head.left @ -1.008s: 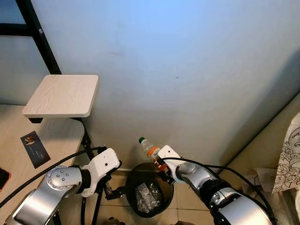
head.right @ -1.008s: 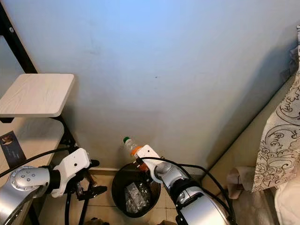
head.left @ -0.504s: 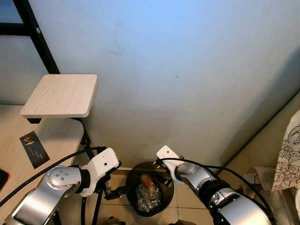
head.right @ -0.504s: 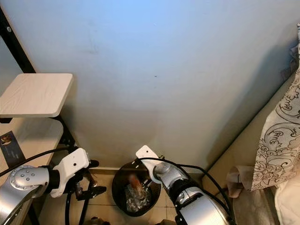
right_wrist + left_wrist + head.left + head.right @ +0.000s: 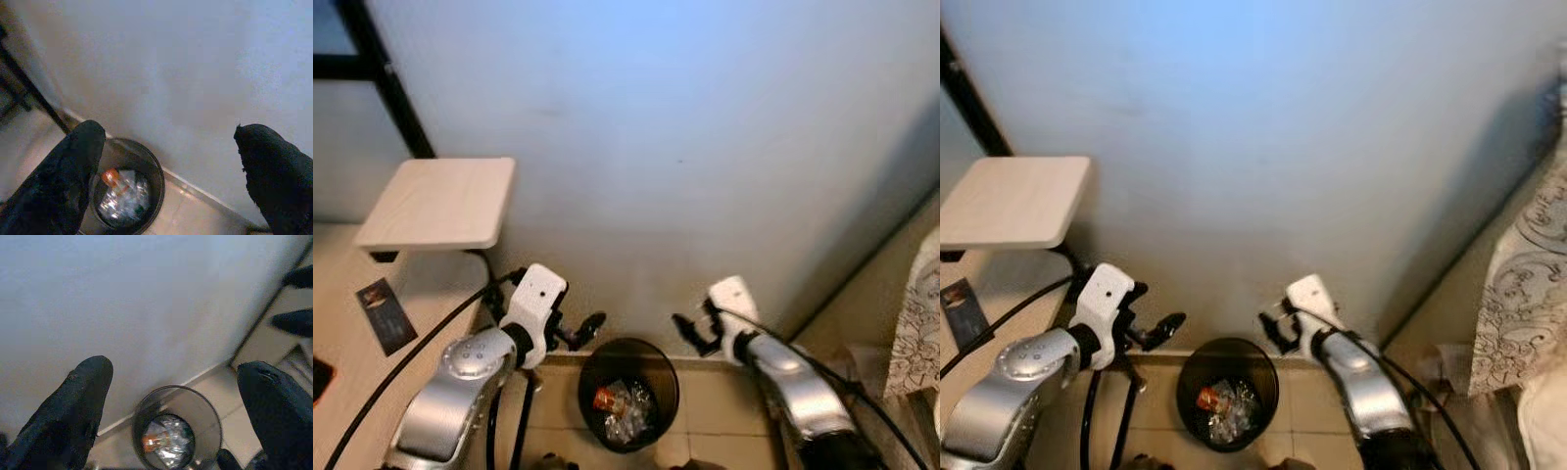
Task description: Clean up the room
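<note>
Against the pale wall, on the tiled floor, stands a round black bin. Inside it lies a bottle with an orange label, resting on crumpled clear plastic. The left pincer hovers just above the bin's left rim, its two black fingers spread and holding nothing. The right pincer hovers above and to the right of the bin, fingers also spread and empty. Both wrist views look down between wide-apart fingers into the bin, where the orange label shows among the plastic.

To the left, a light wooden desk carries a dark card, with a small wooden shelf raised above it on a black frame. A patterned cloth hangs at the far right.

Judging by this, the bottle is binned and that step is finished. The next move calls for drawing both arms back from the wall and turning to look for more litter
</note>
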### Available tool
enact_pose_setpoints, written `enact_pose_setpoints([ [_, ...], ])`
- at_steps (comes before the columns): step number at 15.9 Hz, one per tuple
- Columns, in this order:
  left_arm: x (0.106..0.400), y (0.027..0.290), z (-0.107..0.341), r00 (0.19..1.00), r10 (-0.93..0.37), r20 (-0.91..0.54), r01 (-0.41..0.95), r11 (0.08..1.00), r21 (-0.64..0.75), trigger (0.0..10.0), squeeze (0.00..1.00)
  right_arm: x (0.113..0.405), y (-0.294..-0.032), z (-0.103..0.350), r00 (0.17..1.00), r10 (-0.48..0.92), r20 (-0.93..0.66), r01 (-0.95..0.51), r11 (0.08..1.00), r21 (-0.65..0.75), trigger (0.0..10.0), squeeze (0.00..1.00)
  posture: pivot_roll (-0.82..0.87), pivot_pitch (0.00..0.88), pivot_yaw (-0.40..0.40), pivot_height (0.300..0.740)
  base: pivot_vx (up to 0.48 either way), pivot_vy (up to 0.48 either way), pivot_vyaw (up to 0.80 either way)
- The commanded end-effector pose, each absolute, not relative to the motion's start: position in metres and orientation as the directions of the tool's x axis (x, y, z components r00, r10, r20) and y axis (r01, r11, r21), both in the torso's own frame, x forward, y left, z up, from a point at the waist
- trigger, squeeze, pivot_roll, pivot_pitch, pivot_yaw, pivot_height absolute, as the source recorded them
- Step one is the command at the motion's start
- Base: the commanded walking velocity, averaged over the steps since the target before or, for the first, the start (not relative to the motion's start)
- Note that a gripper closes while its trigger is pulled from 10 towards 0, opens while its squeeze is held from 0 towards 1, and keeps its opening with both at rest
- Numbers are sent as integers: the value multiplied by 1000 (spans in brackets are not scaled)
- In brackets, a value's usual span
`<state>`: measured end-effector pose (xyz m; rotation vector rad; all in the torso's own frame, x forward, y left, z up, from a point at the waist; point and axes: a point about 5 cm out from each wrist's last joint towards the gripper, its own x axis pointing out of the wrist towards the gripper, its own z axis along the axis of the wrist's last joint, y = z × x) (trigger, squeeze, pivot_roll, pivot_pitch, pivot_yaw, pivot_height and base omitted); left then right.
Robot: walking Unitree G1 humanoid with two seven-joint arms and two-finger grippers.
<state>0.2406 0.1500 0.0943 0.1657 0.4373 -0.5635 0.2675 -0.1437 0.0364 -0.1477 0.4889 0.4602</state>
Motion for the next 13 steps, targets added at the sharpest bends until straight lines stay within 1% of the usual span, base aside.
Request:
enact_pose_setpoints([
  [1,243,154,95,797,-413,-441,497,863,91,10000,0,267,-139,48,791,418,-447,-455,890,26,10000,627,-43,0,42,740,0,0,0],
  [2,248,155,103,868,-334,-368,397,912,107,10000,0,264,-138,65,838,407,-363,-432,902,12,10000,0,-47,0,43,740,0,0,0],
  [3,249,154,108,890,-317,-328,368,924,106,10000,0,262,-138,71,863,388,-324,-409,912,3,10000,0,-49,0,43,740,0,0,0],
  [4,248,152,112,911,-290,-293,330,939,97,10000,0,258,-139,77,889,353,-292,-363,932,23,10000,0,-45,0,43,740,0,0,0],
  [5,246,152,114,927,-255,-275,292,951,103,10000,0,253,-146,80,918,277,-284,-273,960,58,10000,0,-38,0,40,740,0,0,0],
  [6,244,152,114,930,-242,-278,279,955,100,10000,0,253,-149,81,924,246,-294,-239,969,58,10000,0,-36,0,35,740,0,0,0],
  [8,243,156,112,938,-201,-282,232,969,83,10000,0,255,-150,84,925,233,-301,-227,972,57,10000,0,-25,0,25,740,0,0,0],
  [11,243,160,111,943,-175,-284,209,973,94,10000,0,255,-152,86,925,231,-301,-225,973,54,10000,0,-12,0,13,740,-308,0,0],
  [12,243,165,111,948,-138,-286,177,977,119,10000,0,258,-152,91,936,207,-284,-210,977,17,10000,0,-5,0,4,740,0,0,0],
  [13,243,166,111,950,-131,-282,169,979,116,10000,0,259,-152,92,938,197,-285,-205,979,2,10000,0,-4,0,2,740,0,0,0],
])
